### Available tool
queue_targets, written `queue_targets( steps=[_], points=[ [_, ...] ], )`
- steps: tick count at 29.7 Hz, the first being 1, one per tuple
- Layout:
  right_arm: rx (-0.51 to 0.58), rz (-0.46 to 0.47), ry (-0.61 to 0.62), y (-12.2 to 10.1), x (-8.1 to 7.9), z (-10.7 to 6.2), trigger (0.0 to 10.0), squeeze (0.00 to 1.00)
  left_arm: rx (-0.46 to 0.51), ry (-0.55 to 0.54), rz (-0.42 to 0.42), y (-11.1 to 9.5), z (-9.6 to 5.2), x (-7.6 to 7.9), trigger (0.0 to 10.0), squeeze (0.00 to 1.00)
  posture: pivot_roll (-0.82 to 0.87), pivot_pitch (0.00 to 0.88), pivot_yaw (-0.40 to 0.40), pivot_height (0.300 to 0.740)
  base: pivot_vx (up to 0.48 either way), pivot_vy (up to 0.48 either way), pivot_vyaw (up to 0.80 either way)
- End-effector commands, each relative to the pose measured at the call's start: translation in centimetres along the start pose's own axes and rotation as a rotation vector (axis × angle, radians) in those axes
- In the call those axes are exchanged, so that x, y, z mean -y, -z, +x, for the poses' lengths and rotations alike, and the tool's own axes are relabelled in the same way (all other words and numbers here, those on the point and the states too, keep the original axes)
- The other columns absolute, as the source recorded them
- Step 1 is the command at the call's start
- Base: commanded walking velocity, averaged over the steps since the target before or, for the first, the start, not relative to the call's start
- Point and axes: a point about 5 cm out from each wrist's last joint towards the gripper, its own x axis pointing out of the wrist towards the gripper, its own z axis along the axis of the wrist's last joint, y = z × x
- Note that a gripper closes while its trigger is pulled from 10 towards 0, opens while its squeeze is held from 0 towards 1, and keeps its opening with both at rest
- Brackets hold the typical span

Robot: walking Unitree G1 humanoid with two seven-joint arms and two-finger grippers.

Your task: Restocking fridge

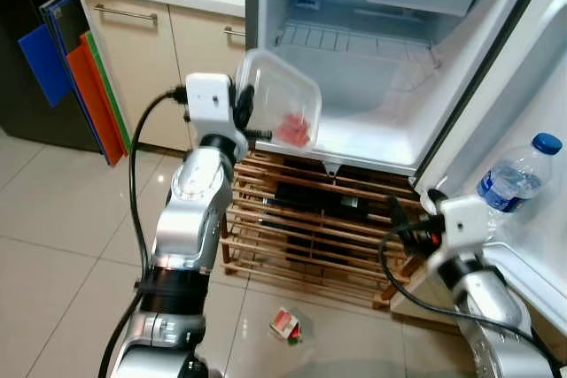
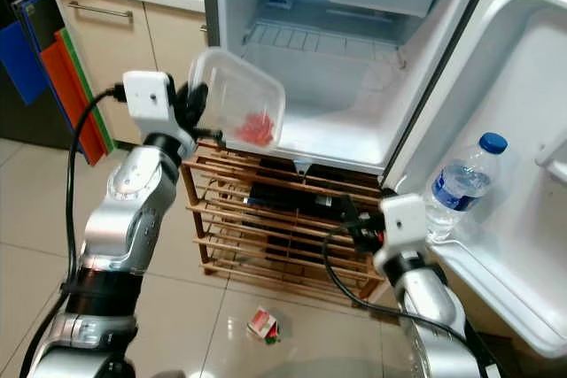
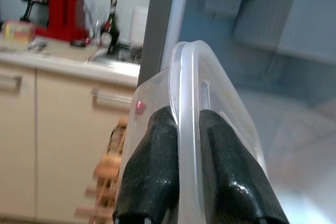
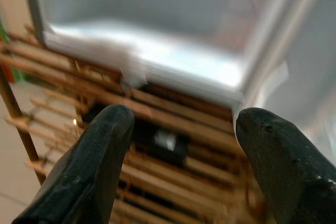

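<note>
You are holding a clear plastic container (image 1: 282,105) by its rim, the left gripper (image 3: 184,129) pinching shut on it just outside the open fridge (image 1: 372,86). Held tilted by one edge, it is likely to slip or clip the fridge sill. The right gripper (image 4: 184,145) is hanging wide open, empty. The red contents (image 1: 292,127) are too blurred to identify.

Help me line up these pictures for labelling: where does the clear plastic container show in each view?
Left eye: clear container, upper centre, before the open fridge.
Right eye: upper left of centre.
Left wrist: centre, its rim clamped by the left pincer.
Right wrist: not in it.
Shared landmark: wooden rack under the fridge.
</note>
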Motion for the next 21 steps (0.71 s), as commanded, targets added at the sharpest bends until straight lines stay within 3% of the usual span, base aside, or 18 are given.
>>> queue_targets(
  steps=[1, 2, 3, 4, 5, 8, 10, 13, 21],
  points=[
    [0.007, -0.027, 0.023, 0.4, 0.9, -0.5, 10.0, 0.02, 0.029, 0.024, -0.028, -0.7, 0.9, 0.6, 10.0, 0.0, 0.03, 0.013, -0.055, 0.74, 0.0, 0.0, 0.0],
    [-0.032, -0.039, 0.037, 1.8, 1.2, -1.2, 10.0, 0.02, 0.037, 0.031, -0.053, -1.2, 1.7, 0.7, 10.0, 0.0, 0.02, 0.016, -0.051, 0.74, 0.0, 0.0, 0.0],
    [-0.032, -0.039, 0.037, 1.8, 1.2, -1.2, 10.0, 0.02, 0.037, 0.031, -0.053, -1.2, 1.7, 0.7, 10.0, 0.0, 0.02, 0.016, -0.051, 0.74, 0.0, 0.0, 0.0],
    [-0.102, -0.044, 0.07, 4.4, 1.8, -2.0, 10.0, 0.02, 0.046, 0.036, -0.108, -1.9, 3.0, 0.8, 10.0, 0.0, 0.01, 0.022, -0.046, 0.74, 0.0, 0.0, 0.0],
    [-0.102, -0.044, 0.07, 4.4, 1.8, -2.0, 10.0, 0.02, 0.046, 0.036, -0.108, -1.9, 3.0, 0.8, 10.0, 0.0, 0.01, 0.022, -0.046, 0.74, 0.0, 0.0, 0.0],
    [-0.12, -0.018, 0.09, 5.6, 1.8, -2.0, 10.0, 0.02, -0.022, 0.028, -0.293, -1.0, 4.5, 0.9, 10.0, 0.0, -0.01, 0.03, -0.043, 0.74, 0.0, 0.0, 0.0],
    [-0.111, -0.007, 0.09, 5.5, 1.7, -1.8, 10.0, 0.02, -0.041, 0.017, -0.335, -0.7, 4.7, 0.9, 10.0, 0.0, -0.01, 0.031, -0.043, 0.74, 0.0, 0.0, 0.0],
    [-0.032, 0.021, 0.045, 3.5, 1.2, -0.6, 10.0, 0.02, -0.109, 0.012, -0.535, 0.3, 5.8, 1.6, 10.0, 0.0, -0.03, 0.041, -0.049, 0.74, 0.0, 0.0, 0.0],
    [0.081, 0.006, 0.013, 0.9, 0.6, -1.1, 10.0, 0.02, -0.179, 0.038, -0.713, 0.9, 6.9, 3.7, 10.0, 0.0, -0.09, 0.061, -0.046, 0.74, 0.0, 0.0, 0.0]
  ],
)
